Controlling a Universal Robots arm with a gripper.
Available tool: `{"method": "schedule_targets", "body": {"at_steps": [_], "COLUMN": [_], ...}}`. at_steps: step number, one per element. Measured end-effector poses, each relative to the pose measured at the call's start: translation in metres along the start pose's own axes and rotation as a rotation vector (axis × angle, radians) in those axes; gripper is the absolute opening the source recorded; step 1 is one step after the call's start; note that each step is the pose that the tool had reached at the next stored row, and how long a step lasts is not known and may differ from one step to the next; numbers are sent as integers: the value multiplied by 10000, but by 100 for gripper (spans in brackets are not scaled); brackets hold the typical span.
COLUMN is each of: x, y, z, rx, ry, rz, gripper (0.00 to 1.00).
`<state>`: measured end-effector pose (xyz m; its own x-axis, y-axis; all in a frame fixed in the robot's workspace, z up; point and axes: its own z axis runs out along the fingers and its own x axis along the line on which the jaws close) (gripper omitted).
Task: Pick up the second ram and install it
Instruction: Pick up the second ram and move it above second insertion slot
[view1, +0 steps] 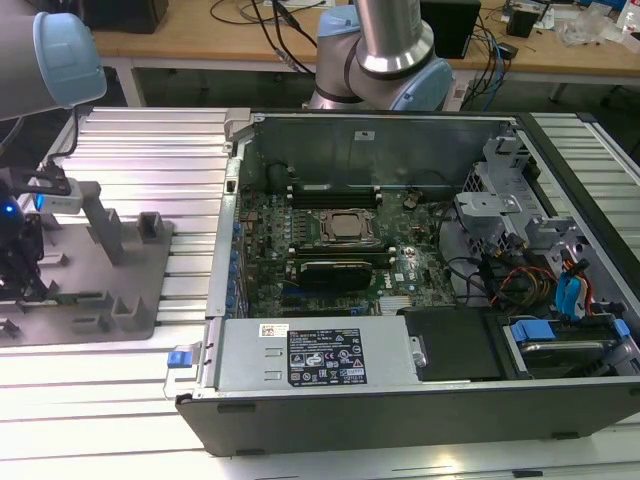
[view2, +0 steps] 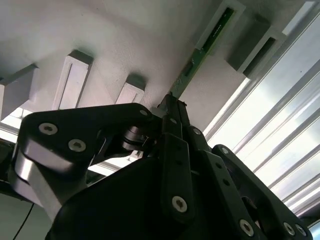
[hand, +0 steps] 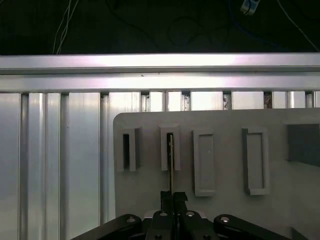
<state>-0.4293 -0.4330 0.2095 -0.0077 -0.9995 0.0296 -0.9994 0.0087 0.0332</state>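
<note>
Thin green memory stick (view2: 209, 39) standing on its edge in a narrow slot of the gray tray (hand: 225, 122). Kept upright by the slot walls, easy to grab from the end. Pincer (hand: 173, 197) squeezed tight on the end of the stick poking out of the slot, pressing on its two flat sides. More slots of the same kind just beside it on the tray. Tray flat on the ribbed metal tabletop (hand: 65, 150). Open computer box (view1: 400, 390) just beside the tray, likely the stick's new home.
</note>
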Motion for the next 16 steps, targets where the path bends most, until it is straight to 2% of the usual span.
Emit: {"method": "schedule_targets", "body": {"at_steps": [3, 16], "x": [0, 1], "y": [-1, 0], "z": [1, -33], "rx": [-3, -6], "ry": [-5, -7], "rz": [157, 206], "gripper": [9, 9]}}
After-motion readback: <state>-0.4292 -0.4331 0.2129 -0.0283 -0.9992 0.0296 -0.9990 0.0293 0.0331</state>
